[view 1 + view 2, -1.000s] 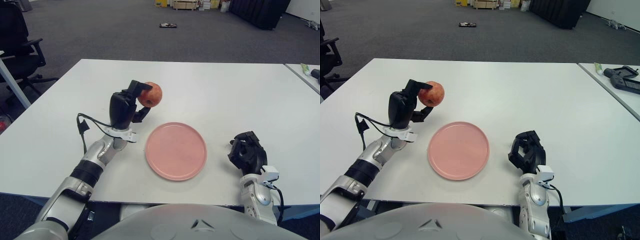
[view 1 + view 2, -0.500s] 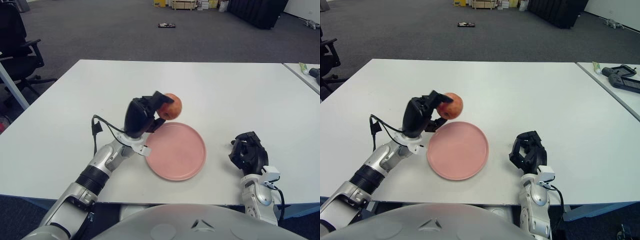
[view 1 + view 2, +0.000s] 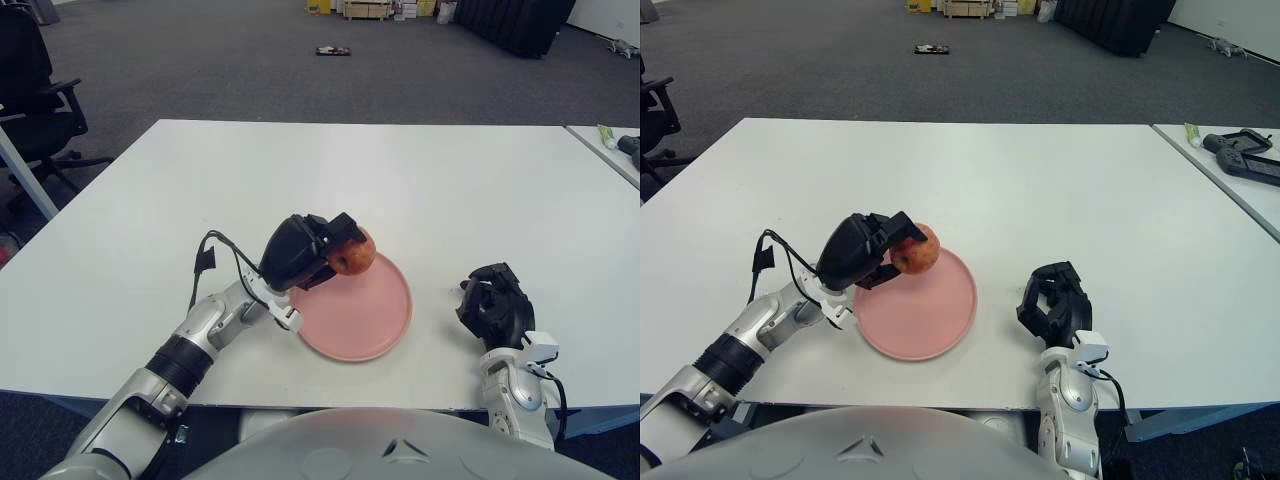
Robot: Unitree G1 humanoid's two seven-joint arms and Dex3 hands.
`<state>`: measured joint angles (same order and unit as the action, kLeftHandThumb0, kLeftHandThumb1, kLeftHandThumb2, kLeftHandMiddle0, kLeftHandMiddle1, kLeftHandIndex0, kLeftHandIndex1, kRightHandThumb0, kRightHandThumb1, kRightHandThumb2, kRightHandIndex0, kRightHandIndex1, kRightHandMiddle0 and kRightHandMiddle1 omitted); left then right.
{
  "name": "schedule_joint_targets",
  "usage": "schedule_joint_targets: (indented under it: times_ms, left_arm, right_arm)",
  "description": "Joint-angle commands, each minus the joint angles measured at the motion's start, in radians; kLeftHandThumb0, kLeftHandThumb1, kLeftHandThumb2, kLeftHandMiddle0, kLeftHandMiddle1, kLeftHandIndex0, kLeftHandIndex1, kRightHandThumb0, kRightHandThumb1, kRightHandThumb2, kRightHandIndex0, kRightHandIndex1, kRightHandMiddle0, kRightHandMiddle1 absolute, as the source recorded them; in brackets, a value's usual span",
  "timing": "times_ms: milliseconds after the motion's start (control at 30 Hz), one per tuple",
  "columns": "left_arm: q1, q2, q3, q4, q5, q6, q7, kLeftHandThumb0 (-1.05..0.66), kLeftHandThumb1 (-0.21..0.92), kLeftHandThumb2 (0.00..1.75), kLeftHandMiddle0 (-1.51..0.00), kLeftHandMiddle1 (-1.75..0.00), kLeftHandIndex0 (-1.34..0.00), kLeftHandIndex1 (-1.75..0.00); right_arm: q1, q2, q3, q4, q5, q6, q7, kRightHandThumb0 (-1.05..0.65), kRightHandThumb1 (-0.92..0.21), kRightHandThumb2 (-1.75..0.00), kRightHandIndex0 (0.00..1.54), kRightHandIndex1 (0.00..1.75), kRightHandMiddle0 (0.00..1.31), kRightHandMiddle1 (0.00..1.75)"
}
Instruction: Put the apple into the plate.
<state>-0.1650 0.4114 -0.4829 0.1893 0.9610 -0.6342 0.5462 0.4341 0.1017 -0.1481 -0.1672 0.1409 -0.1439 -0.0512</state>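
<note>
Apple (image 3: 354, 253): held in the left hand (image 3: 305, 252), whose fingers are curled around it from the robot's left and from above. The fruit projects from the hand toward the robot's right, and it sits above the far part of the plate (image 3: 375, 325), over the rim zone rather than the centre. Whether it touches the plate surface cannot be told; it appears just clear of it or barely resting.

Governing relation: the apple is already over the plate, so the release needs only a short descent and an opening of the fingers. The apple is round, with no long axis to align. In my judgement a small shift toward the plate's centre would lessen the chance of it rolling off the low rim.

The left hand is much the nearer and is the one at work. The right hand (image 3: 494, 302) shows to the right of the plate, well apart from the apple, fingers curled and holding nothing.

Surface: a white table (image 3: 420, 170), flat and bare around the plate. A second table edge carries small objects at far right.

Room: grey carpeted floor beyond, an office chair (image 3: 35, 80) at far left, stacked goods along the back wall.
</note>
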Motion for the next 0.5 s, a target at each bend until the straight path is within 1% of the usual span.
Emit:
schedule_joint_targets:
  times_ms: [0,33,333,467]
  left_arm:
    - [-0.003,0.010,-0.010,0.005,0.013,0.031,-0.057,-0.29,0.27,1.37,-1.24,-1.75,-1.05,-1.75]
    - [-0.002,0.010,-0.011,0.005,0.013,0.036,-0.067,-0.29,0.27,1.37,-1.24,-1.75,-1.05,-1.75]
    - [0.031,-0.003,-0.045,-0.002,-0.050,0.173,-0.386,-0.28,0.25,1.35,-1.21,-1.75,-1.02,-1.75]
    - [0.041,-0.002,-0.048,-0.024,-0.076,0.213,-0.463,-0.30,0.28,1.33,-1.19,-1.75,-0.99,-1.75]
  right_arm:
    - [-0.009,0.007,-0.001,-0.008,0.014,0.002,0.001,-0.42,-0.52,-1.07,1.10,1.75,0.45,1.75]
    - [-0.009,0.007,-0.001,-0.008,0.015,0.002,0.001,-0.42,-0.52,-1.07,1.10,1.75,0.45,1.75]
    - [-0.008,0.005,0.000,-0.009,0.010,-0.003,0.004,-0.42,-0.51,-1.08,1.10,1.75,0.46,1.75]
    - [-0.006,0.005,-0.001,-0.011,0.011,-0.001,0.003,-0.42,-0.51,-1.08,1.09,1.75,0.46,1.75]
